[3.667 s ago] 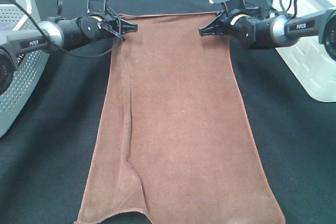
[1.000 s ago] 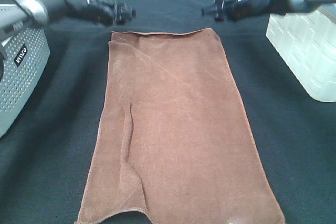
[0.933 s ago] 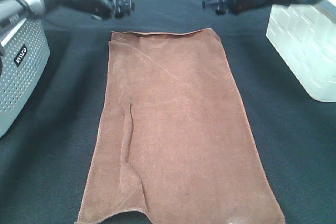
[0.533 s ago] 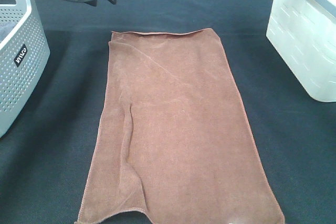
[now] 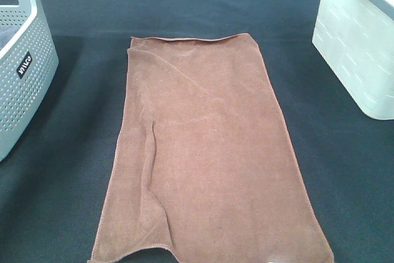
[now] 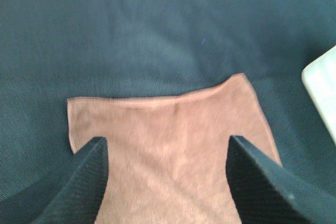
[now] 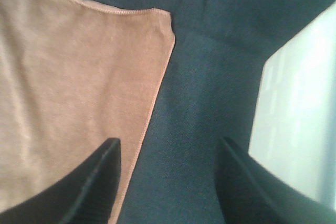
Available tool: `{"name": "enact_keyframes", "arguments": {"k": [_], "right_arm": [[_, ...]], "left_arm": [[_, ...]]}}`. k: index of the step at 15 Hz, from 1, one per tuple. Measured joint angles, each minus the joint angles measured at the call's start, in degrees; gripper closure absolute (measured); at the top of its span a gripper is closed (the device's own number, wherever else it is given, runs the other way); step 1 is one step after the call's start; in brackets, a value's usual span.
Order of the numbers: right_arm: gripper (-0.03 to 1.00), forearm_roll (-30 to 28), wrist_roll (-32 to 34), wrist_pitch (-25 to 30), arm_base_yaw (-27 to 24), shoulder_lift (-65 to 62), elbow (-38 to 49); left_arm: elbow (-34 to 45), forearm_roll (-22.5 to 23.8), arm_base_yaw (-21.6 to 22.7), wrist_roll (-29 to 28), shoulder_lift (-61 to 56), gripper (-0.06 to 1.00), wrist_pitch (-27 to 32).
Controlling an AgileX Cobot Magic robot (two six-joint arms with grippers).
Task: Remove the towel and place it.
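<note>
The rust-brown towel (image 5: 203,152) lies spread flat on the black table cloth, long side running from far to near, with a fold along its left part. Neither arm shows in the exterior high view. In the left wrist view my left gripper (image 6: 167,148) is open and empty, high above the towel's far edge (image 6: 173,129). My right gripper (image 7: 168,148) is open and empty too, hanging over the towel's far right corner (image 7: 79,87) and the bare cloth beside it.
A grey perforated basket (image 5: 21,84) stands at the left edge of the table. A white bin (image 5: 360,47) stands at the right, also seen as a white bin (image 7: 299,108) close to the right gripper. Black table cloth (image 5: 345,170) surrounds the towel.
Both arms have let go of the towel's far corners and lifted up and back out of the exterior high view. The towel stays flat where it was laid.
</note>
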Motion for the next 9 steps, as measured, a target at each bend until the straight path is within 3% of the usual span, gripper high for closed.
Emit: {"name": "enact_keyframes", "arguments": {"k": [3,7,9], "right_arm": [[0.29,-1.15,2.75,0.17,0.00,-7.56,4.07],[0.22,-2.23,2.92,0.17,0.00,-14.78,13.24],[0.22,-2.12,2.92,0.17,0.00,-20.68,21.43]], "left_arm": [[0.00,-0.11,0.00,0.40,-3.61,0.33,0.00],[0.40,-0.57,0.00,0.46,-7.10,0.33,0.00],[7.45,-0.80,0.00,0.80,-11.52,0.33,-0.06]]}}
